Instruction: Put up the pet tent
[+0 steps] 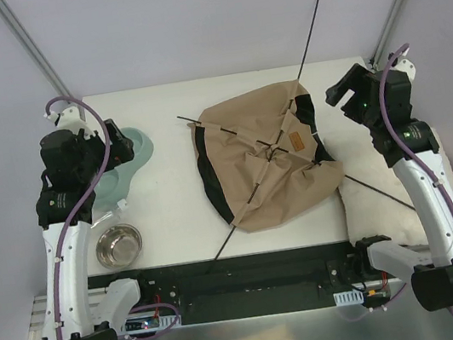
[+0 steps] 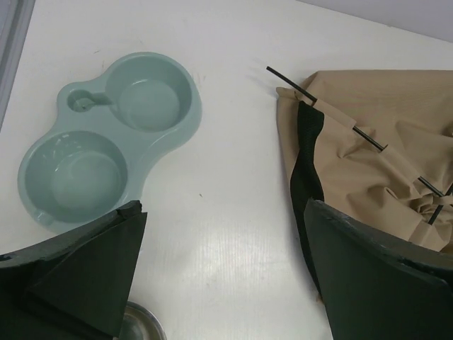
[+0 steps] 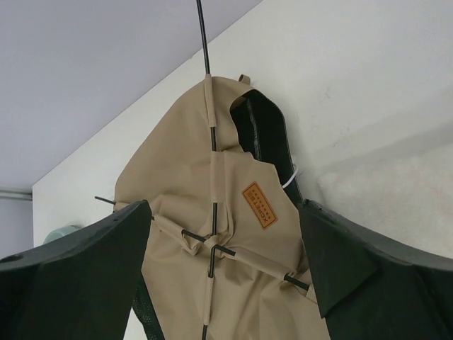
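Our left end effector [image 2: 223, 212] hangs wide open and empty over the table [image 2: 233, 106] beside the pet tent [image 1: 264, 164]; our right end effector [image 3: 225, 209], also wide and empty, hovers to its right. We see the tent lying collapsed mid-table, black poles [image 1: 310, 36] crossed on top

The top view looks down from high above the near edge, taking in the whole table [image 1: 174, 221]. The left wrist view sits close over it, the pet tent [image 2: 375, 163] at frame right; the right wrist view centres that tent. All three share it.
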